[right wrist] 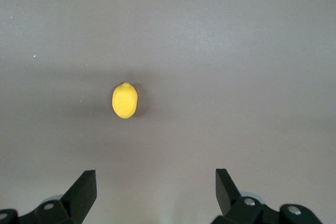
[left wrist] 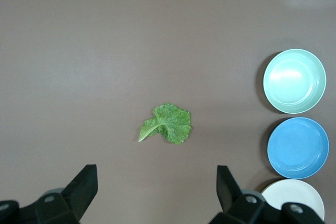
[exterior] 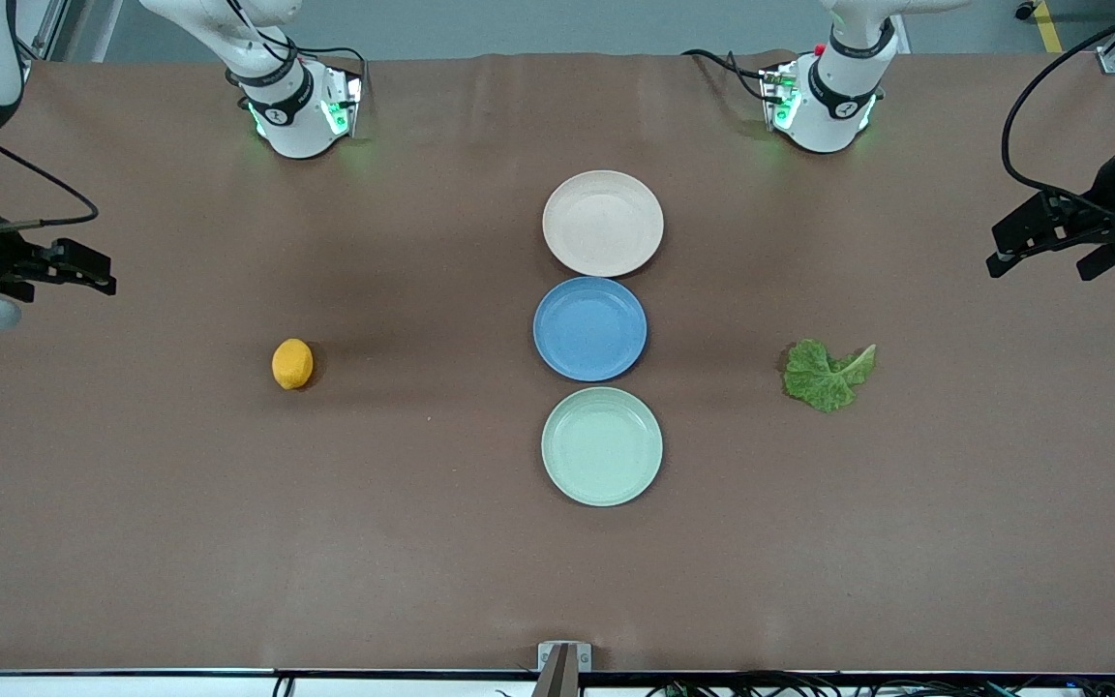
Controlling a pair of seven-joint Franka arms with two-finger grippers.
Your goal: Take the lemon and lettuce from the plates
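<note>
Brown table (exterior: 132,484) bears lemon (exterior: 292,364), lettuce (exterior: 827,375); plates (exterior: 602,223) seemingly bare.

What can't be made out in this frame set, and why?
- Left pincer: the front view's edge cuts its arm off; open in the left wrist view, high over the lettuce.
- Right pincer: likewise cut by the front view's edge; open, high over the lemon.
- Beige plate: partly hidden by a pincer finger in the left wrist view.
- Right wrist view: shows no plates.
</note>
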